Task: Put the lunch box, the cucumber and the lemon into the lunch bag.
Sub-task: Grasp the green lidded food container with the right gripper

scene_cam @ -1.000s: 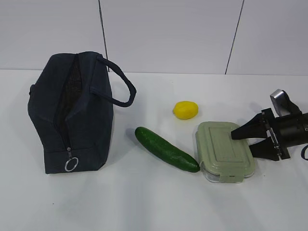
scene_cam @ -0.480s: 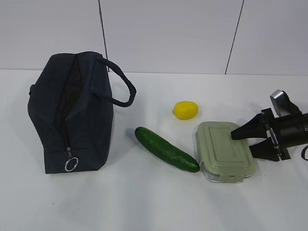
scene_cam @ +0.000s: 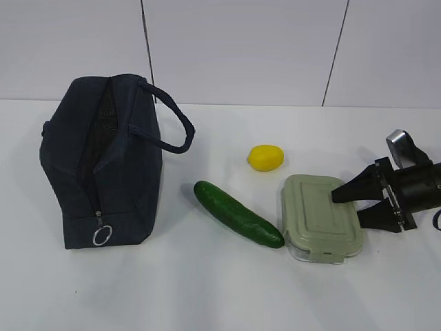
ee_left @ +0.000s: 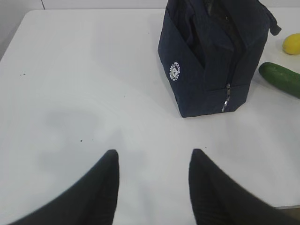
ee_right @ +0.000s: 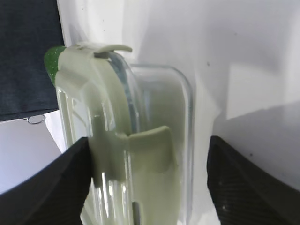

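On the white table, left to right: the bag (scene_cam: 103, 160), cucumber (scene_cam: 238, 213), lemon (scene_cam: 265, 157) and box (scene_cam: 320, 217). The right gripper (scene_cam: 350, 204) spreads wide around the box's end, gripping nothing (a shallow hold might slip). The left gripper (ee_left: 153, 161) hangs open, empty.

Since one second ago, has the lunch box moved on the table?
Yes, slightly. The lunch box has turned a little and slid toward the camera; its near edge sits lower against the unmoved lemon, with the open right end effector at its right end.
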Controlling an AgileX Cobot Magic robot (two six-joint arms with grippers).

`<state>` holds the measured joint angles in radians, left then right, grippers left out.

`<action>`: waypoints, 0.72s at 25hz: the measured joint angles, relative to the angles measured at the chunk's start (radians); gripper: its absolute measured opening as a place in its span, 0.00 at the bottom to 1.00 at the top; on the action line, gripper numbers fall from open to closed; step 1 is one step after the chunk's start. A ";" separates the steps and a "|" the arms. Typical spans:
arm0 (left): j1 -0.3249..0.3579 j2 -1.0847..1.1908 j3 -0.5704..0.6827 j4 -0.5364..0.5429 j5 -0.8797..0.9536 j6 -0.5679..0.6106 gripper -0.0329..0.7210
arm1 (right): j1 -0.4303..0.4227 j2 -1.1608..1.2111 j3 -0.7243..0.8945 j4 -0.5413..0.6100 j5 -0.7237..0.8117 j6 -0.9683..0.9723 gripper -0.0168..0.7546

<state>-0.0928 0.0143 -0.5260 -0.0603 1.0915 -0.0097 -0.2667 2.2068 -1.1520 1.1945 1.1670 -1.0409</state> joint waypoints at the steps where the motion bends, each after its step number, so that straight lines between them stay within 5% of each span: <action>1: 0.000 0.000 0.000 0.000 0.000 0.000 0.49 | 0.000 0.000 -0.001 -0.008 0.000 0.000 0.77; 18: 0.000 0.000 0.000 0.000 0.000 0.000 0.49 | 0.072 -0.016 -0.002 -0.041 -0.002 -0.017 0.77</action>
<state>-0.0928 0.0143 -0.5260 -0.0603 1.0915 -0.0097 -0.1949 2.1913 -1.1542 1.1539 1.1649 -1.0579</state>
